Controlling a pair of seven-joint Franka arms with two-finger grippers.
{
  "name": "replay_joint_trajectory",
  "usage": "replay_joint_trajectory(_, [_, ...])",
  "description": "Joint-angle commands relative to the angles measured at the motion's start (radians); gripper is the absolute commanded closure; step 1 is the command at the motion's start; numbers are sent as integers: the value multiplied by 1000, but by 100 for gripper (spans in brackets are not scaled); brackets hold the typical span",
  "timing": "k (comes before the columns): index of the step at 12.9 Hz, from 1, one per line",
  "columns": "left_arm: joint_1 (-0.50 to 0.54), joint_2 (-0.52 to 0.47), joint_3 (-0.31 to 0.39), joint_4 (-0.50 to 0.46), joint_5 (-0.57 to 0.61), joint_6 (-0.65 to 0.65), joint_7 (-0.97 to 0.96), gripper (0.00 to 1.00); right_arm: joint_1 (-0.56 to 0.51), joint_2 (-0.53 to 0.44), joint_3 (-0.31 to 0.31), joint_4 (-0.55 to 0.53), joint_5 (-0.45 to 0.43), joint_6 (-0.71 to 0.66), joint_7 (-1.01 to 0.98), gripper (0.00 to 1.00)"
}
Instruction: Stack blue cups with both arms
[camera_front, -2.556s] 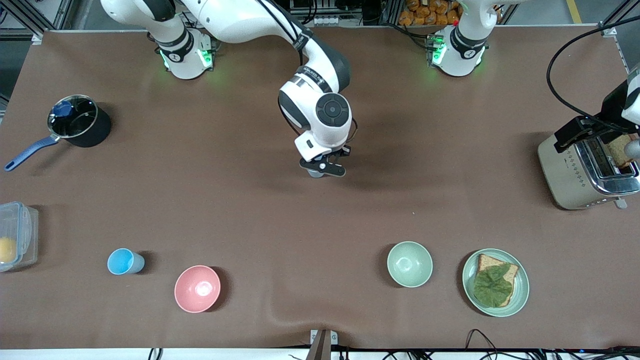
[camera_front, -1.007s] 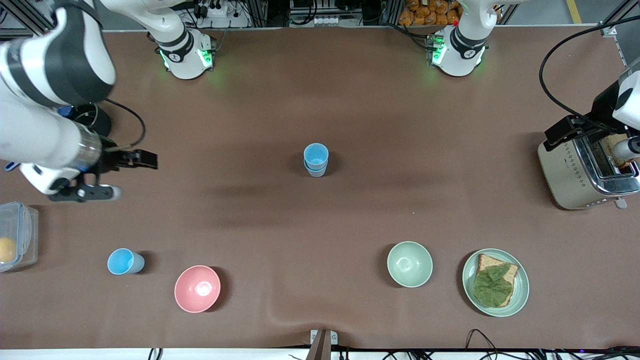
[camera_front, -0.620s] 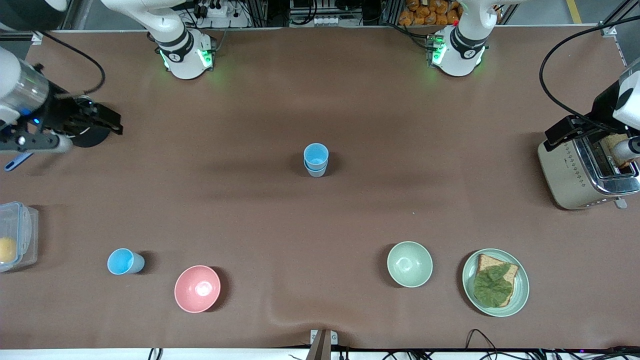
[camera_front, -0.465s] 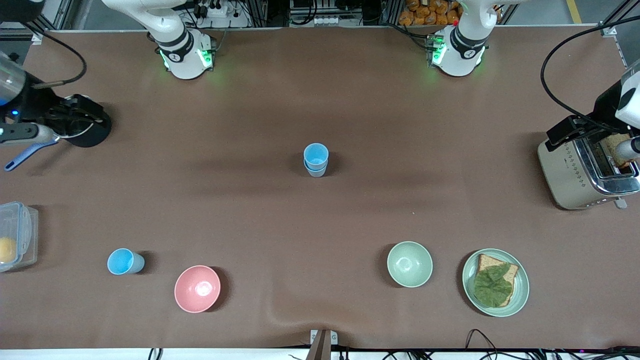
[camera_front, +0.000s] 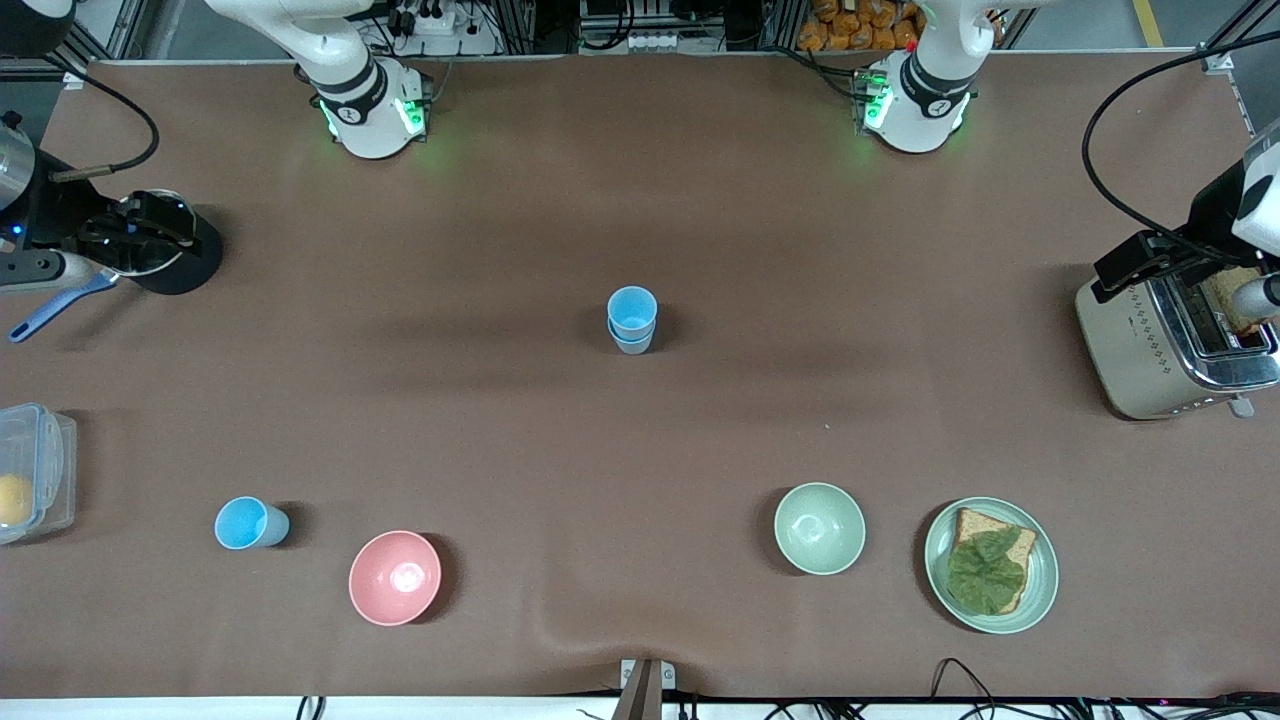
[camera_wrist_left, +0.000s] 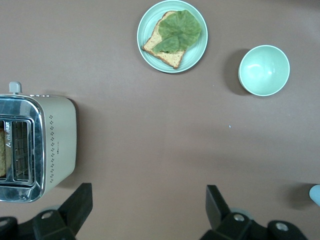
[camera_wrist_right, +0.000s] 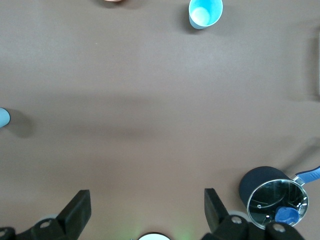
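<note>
Two blue cups (camera_front: 632, 319) sit nested, upright, mid-worktop (camera_front: 640, 430); a third, loose cup (camera_front: 248, 523) stands nearer the front camera toward the right arm's end, beside the pink bowl (camera_front: 394, 577). The right hand (camera_wrist_right: 145, 212) hangs spread and empty over the pot (camera_front: 160, 243), and the left hand (camera_wrist_left: 146, 210), likewise spread and empty, over the toaster (camera_front: 1170, 345). Light, tapered plastic could tip if pinched off-centre, or topple the pair if lowered askew.
</note>
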Motion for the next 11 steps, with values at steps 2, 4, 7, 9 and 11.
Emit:
replay_joint_trajectory(2, [-5,1,0,8,-22,-11,26,0,-14,-5,9,2,-6,-30,-21,0])
replay_joint_trajectory(4, [-7,1,-1,8,-22,-11,28,0,-21,-2,8,4,-6,-35,-21,0])
replay_joint_trajectory(7, [-8,1,-9,8,-23,-14,28,0,-20,-2,8,4,-6,-38,-21,0])
replay_joint_trajectory(9, [-7,0,-24,11,-23,-19,28,0,-20,-2,8,4,-6,-39,-21,0])
replay_joint_trajectory(11, [-11,1,-44,51,-23,-52,28,0,-20,-2,8,2,-6,-45,-21,0])
